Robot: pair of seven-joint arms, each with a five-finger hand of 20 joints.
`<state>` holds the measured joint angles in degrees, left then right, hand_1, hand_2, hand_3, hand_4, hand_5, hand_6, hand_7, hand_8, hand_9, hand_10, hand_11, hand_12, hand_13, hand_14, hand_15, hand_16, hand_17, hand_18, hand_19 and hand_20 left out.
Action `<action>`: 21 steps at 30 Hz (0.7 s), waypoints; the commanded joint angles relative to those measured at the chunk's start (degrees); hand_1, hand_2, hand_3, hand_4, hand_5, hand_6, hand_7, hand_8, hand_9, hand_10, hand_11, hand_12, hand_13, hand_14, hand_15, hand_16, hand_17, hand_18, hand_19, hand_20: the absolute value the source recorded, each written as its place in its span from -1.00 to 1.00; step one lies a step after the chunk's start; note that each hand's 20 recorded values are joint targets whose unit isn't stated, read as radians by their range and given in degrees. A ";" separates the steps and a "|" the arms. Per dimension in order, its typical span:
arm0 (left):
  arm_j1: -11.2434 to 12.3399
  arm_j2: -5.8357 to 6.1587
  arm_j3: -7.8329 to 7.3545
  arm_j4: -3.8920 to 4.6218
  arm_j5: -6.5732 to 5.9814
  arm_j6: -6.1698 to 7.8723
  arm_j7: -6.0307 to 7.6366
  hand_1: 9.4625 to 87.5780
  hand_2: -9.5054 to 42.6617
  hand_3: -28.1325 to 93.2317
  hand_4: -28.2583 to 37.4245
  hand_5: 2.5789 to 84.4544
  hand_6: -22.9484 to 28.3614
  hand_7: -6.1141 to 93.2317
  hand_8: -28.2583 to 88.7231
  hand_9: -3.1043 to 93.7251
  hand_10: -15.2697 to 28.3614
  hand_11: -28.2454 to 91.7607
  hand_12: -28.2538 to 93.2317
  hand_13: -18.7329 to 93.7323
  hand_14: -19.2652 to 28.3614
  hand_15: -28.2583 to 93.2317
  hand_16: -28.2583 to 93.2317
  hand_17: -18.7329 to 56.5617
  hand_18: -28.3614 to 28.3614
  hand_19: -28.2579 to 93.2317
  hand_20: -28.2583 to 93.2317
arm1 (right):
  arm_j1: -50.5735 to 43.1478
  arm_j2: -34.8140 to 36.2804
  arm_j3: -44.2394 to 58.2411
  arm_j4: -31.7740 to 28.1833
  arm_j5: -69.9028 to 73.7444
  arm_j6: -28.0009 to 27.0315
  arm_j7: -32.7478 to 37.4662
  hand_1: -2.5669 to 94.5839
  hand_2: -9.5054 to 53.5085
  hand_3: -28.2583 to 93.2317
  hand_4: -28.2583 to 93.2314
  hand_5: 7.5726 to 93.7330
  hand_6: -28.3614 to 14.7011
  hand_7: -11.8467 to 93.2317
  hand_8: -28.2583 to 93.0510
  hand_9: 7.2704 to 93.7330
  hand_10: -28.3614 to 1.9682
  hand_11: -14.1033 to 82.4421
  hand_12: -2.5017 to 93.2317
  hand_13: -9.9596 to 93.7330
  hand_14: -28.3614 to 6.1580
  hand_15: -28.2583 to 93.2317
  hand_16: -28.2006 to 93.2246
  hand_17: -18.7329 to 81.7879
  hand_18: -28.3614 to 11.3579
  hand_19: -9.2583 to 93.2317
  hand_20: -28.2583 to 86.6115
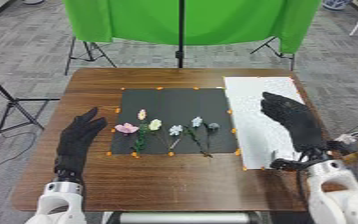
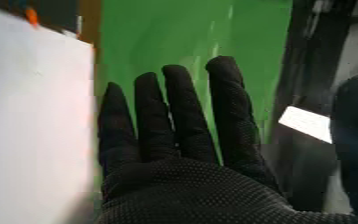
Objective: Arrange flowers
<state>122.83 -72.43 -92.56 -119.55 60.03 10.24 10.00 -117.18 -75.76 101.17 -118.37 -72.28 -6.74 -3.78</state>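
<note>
The brown table [image 1: 193, 187] spreads below a green cloth [image 1: 131, 25], which hangs beyond its far edge. Along the table's right edge, starting by the far right corner, lies a white sheet [image 1: 254, 120]; just beside it, toward the left edge, is a black mat [image 1: 171, 102]. The right hand [image 1: 291, 117] is above the sheet near the table's right edge – fingers released, straight and slightly apart. The left hand [image 1: 79, 135], near the left edge, has its fingers extended toward the mat – relaxed too. Flowers [image 1: 175, 130] lie in a row across the mat, blooms toward the table's far edge, stems toward its near edge. The pink bloom [image 1: 127, 128] is the one closest to the left edge. Small orange tabs [image 1: 159, 88] dot the mat's and sheet's borders.
</note>
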 commanded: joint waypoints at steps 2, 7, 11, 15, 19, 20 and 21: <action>1.27 -0.61 -0.22 -0.92 0.70 -1.64 -0.27 -0.77 -0.51 0.54 -1.00 0.02 0.04 -0.71 -0.62 0.04 0.30 -0.24 -0.33 0.00 0.46 -0.33 -0.47 -0.34 0.46 -0.37 -0.17 | -1.84 -2.70 -1.30 1.75 5.93 3.14 -5.51 -0.79 -0.68 0.74 -0.78 -0.15 0.32 -0.56 -0.66 -0.19 -0.12 -0.61 -0.64 -0.20 -0.06 -0.39 -0.32 -0.23 -0.26 -0.77 -0.01; 1.21 -0.78 -0.30 -1.08 0.87 -2.33 -0.55 -0.76 -0.52 0.54 -1.00 0.02 0.04 -0.71 -0.62 0.04 0.30 -0.24 -0.33 0.00 0.45 -0.34 -0.47 -0.34 0.46 -0.38 -0.17 | -2.39 -3.04 -1.46 1.41 9.12 4.81 -6.55 -0.82 -0.67 0.76 -0.79 -0.18 0.33 -0.56 -0.66 -0.21 -0.11 -0.61 -0.64 -0.21 -0.04 -0.38 -0.33 -0.24 -0.24 -0.79 -0.01; 1.18 -0.82 -0.47 -1.25 0.81 -1.99 -0.80 -0.76 -0.52 0.54 -1.00 0.02 0.03 -0.71 -0.62 0.04 0.30 -0.24 -0.33 0.00 0.45 -0.34 -0.47 -0.34 0.46 -0.38 -0.17 | -2.95 -3.52 -1.32 1.06 9.02 5.28 -6.75 -0.82 -0.67 0.76 -0.80 -0.17 0.32 -0.56 -0.66 -0.19 -0.11 -0.61 -0.64 -0.21 -0.03 -0.38 -0.33 -0.23 -0.24 -0.79 -0.01; 0.77 -0.89 -0.44 -1.16 1.05 -2.17 -0.73 -0.76 -0.52 0.54 -1.00 0.02 0.04 -0.71 -0.62 0.04 0.30 -0.24 -0.33 0.00 0.45 -0.34 -0.46 -0.34 0.47 -0.38 -0.17 | -2.74 -3.76 -1.47 1.20 9.50 5.28 -7.06 -0.83 -0.67 0.76 -0.80 -0.16 0.33 -0.55 -0.67 -0.18 -0.11 -0.61 -0.64 -0.20 -0.02 -0.37 -0.34 -0.23 -0.23 -0.79 0.00; 1.51 -1.15 -0.70 -1.48 0.94 -1.93 -0.72 -0.76 -0.51 0.54 -1.00 0.02 0.03 -0.71 -0.62 0.04 0.30 -0.24 -0.33 0.00 0.45 -0.34 -0.46 -0.34 0.46 -0.38 -0.17 | -2.72 -3.75 -1.61 1.18 9.15 4.36 -7.09 -0.82 -0.67 0.77 -0.80 -0.15 0.33 -0.54 -0.67 -0.17 -0.11 -0.61 -0.64 -0.19 -0.02 -0.37 -0.34 -0.23 -0.23 -0.79 0.00; 1.70 -1.19 -0.67 -1.52 0.84 -1.77 -0.80 -0.75 -0.51 0.54 -1.00 0.02 0.03 -0.71 -0.62 0.04 0.30 -0.24 -0.33 0.00 0.45 -0.34 -0.46 -0.34 0.46 -0.38 -0.17 | -2.76 -3.86 -1.54 1.12 9.02 4.26 -7.10 -0.82 -0.67 0.77 -0.80 -0.15 0.33 -0.54 -0.67 -0.17 -0.11 -0.60 -0.64 -0.19 -0.02 -0.37 -0.34 -0.22 -0.23 -0.79 0.00; 1.57 -1.29 -0.61 -1.42 0.66 -1.72 -1.01 -0.75 -0.51 0.54 -1.00 0.02 0.03 -0.71 -0.62 0.04 0.30 -0.24 -0.33 0.00 0.45 -0.34 -0.46 -0.34 0.46 -0.38 -0.17 | -2.83 -3.97 -1.47 1.13 9.01 4.28 -7.28 -0.82 -0.68 0.77 -0.80 -0.15 0.33 -0.54 -0.67 -0.17 -0.11 -0.60 -0.64 -0.19 -0.02 -0.37 -0.34 -0.22 -0.23 -0.79 0.00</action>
